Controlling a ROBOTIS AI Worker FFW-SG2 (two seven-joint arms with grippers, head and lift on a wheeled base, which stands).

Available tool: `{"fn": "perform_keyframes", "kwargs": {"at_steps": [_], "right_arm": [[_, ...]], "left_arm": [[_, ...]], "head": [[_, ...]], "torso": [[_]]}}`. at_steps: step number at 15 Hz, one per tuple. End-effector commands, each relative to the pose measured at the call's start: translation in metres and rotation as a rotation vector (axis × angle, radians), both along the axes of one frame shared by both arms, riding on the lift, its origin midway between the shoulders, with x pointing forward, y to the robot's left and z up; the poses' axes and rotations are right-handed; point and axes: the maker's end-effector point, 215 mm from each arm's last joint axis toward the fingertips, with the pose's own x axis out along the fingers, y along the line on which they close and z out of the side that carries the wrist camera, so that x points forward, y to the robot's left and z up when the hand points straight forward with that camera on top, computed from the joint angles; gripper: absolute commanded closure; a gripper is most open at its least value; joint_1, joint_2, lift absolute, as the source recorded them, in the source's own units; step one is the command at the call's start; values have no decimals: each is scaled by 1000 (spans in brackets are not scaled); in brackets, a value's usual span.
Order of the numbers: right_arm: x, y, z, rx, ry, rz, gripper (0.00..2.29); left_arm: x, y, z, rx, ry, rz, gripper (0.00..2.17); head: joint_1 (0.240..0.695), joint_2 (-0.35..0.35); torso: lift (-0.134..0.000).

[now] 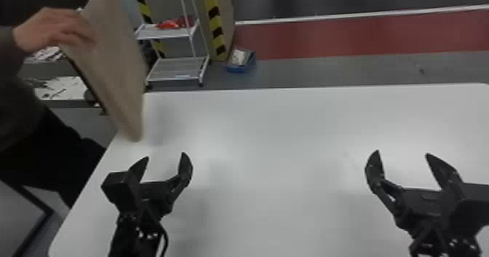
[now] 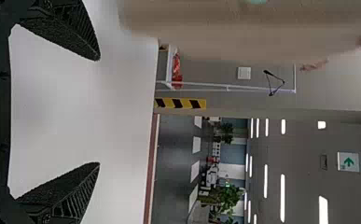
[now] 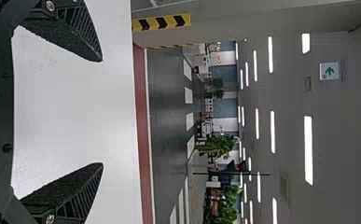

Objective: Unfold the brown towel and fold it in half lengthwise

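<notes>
Brown towel (image 1: 114,56): in a person's hands (image 1: 52,27), left. Blue box (image 1: 235,70), far: pale contents (image 1: 238,56). Left gripper (image 1: 165,155), right gripper (image 1: 402,152): open.

My head view looks forward and down over the counter (image 1: 276,136); my closer wrist views face across it, sharing a sign (image 2: 348,162).

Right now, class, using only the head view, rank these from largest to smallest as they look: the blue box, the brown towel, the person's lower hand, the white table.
1. white table
2. brown towel
3. person's lower hand
4. blue box on the floor
</notes>
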Motion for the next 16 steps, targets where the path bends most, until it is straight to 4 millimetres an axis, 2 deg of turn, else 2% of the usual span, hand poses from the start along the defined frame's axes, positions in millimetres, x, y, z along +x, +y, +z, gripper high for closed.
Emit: {"fn": "perform_keyframes", "kwargs": {"at_steps": [1,16], "right_arm": [[0,1,0,5,0,-2,73],[0,-1,-3,10,6,-5,73]], "left_arm": [[0,-1,1,-2,-4,-1,76],[0,-2,-2,-3,2,-7,80]], "head": [[695,189],[695,185]], "torso": [[-123],[-123]]}}
